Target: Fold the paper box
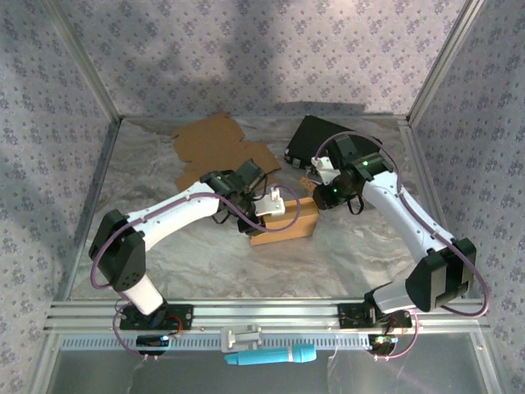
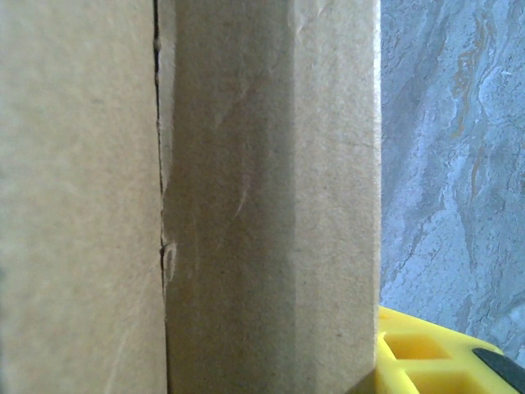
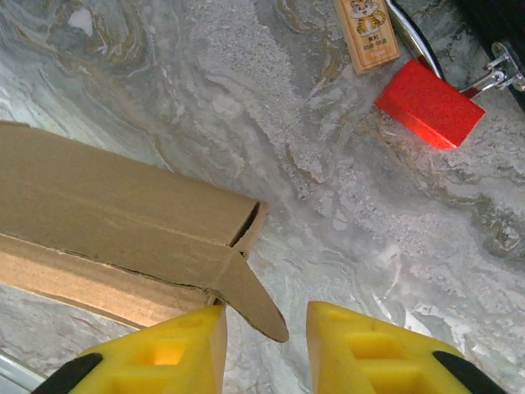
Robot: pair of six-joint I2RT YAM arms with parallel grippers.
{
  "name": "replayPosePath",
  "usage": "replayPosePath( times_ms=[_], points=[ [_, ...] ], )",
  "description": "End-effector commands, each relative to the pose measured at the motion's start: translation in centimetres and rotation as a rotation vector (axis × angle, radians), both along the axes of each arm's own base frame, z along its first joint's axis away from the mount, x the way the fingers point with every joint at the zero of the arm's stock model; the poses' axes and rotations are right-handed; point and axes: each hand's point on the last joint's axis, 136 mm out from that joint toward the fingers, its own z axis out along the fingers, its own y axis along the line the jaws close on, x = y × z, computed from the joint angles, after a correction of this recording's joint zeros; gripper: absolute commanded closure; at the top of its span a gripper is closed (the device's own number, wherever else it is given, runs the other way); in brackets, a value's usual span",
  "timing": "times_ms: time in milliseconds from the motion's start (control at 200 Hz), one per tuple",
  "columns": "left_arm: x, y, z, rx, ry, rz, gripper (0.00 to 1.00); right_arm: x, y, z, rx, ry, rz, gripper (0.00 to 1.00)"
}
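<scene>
Your tabletop [image 1: 205, 263] carries one flat cardboard sheet [image 1: 217, 144], one black case [image 1: 316, 135] and, in the middle, one paper box [image 1: 287, 222]. The left end effector [image 1: 275, 201] grasps it; the right end effector [image 3: 267, 316] is released above its end flap [image 3: 250, 300].

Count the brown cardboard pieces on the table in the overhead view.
2: the partly folded box at the centre of the table, and a flat sheet lying behind it toward the back left. Others may be hidden from view.

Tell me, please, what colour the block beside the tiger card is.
The block is bright red, clearest in the right wrist view.
</scene>
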Motion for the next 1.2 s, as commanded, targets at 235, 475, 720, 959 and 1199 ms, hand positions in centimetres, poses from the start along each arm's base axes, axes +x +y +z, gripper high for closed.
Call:
replayPosePath(
  times_ms=[235,475,720,959,1199],
  points=[
    [-0.2,0.1,0.4,-0.003,0.012,-0.009,0.58,0.3,0.3,0.5,-0.051,-0.015,0.009,0.94],
    [0.3,0.3,0.3,0.004,-0.002,0.018,0.57,-0.3,0.6,0.9,-0.048,0.023,-0.045,1.0],
    [0.7,0.4,0.2,0.018,-0.005,0.04,0.6,-1.4,1.5,1.5,0.042,0.118,-0.136,1.0],
    [0.9,0.4,0.3,0.02,-0.016,0.044,0.6,-1.6,2.0,1.5,0.112,0.209,-0.22,1.0],
    [1.0,0.4,0.3,0.02,-0.019,0.048,0.59,-1.3,2.2,1.6,0.143,0.243,-0.264,1.0]
  ],
)
